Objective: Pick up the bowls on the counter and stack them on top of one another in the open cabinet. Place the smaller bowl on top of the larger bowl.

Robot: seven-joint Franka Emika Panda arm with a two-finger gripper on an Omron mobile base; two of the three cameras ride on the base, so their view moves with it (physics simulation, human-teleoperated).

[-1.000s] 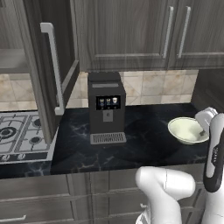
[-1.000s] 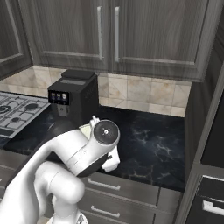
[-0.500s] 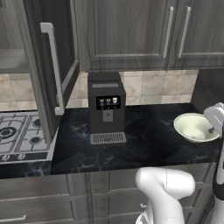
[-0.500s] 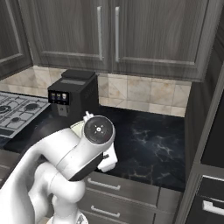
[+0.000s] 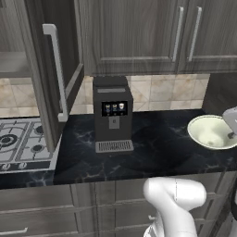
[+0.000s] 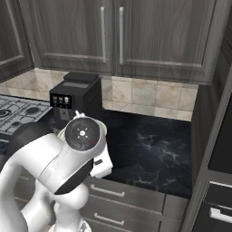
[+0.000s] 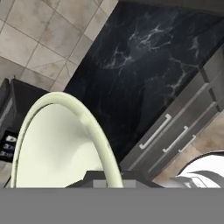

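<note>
One bowl (image 5: pixel 212 132) held | gripper (image 5: pixel 230 134) clamped on its rim, bowl lifted off counter (image 5: pixel 152 148) | keep level; carry up-left to cabinet (image 5: pixel 18 74).

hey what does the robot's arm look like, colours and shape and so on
The arm is glossy white with rounded, tube-like segments and dark grey to black bands at the joints. One joint ends in a round dark cap with a small pale mark at its centre. A white elbow segment bulges in the left base view. No loose cables or lettering are visible.
</note>
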